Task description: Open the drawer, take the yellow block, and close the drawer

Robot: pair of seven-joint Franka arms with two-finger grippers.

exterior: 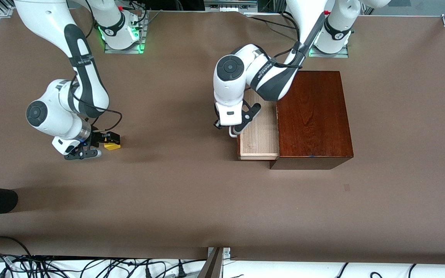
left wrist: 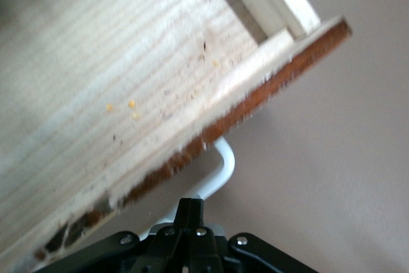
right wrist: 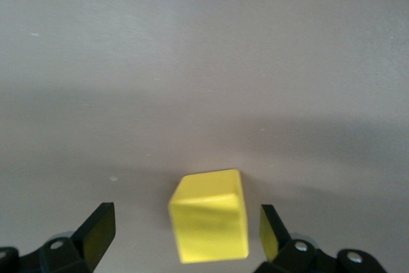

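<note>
In the front view, the drawer (exterior: pixel 259 135) is standing pulled out of the dark wooden box (exterior: pixel 313 116), its pale inside bare. The left gripper (exterior: pixel 235 132) is sitting at the drawer's front, fingers shut beside the white handle (exterior: pixel 232 133). The left arm is folding down from its base over the box corner, wrist pointing at the table. The step in hand looks like closing the drawer: the push is best kept straight along the drawer's travel, so it is not jamming.

The yellow block (exterior: pixel 112 146) is lying on the table (exterior: pixel 191 200) toward the right arm's end, well apart from the box. The right gripper (exterior: pixel 98 148) is hanging low around it, forearm bent downward.

In the left wrist view, the left gripper (left wrist: pixel 190 212) is shut beside the handle (left wrist: pixel 220 167), just under the drawer's front edge (left wrist: pixel 255 103). The wood floor is showing only yellow crumbs.

In the right wrist view, the right gripper (right wrist: pixel 185 234) is standing open, and the yellow block (right wrist: pixel 209 224) is resting between the fingers (right wrist: pixel 101 234) with gaps on both sides. It should rise straight, not nudging the cube.
</note>
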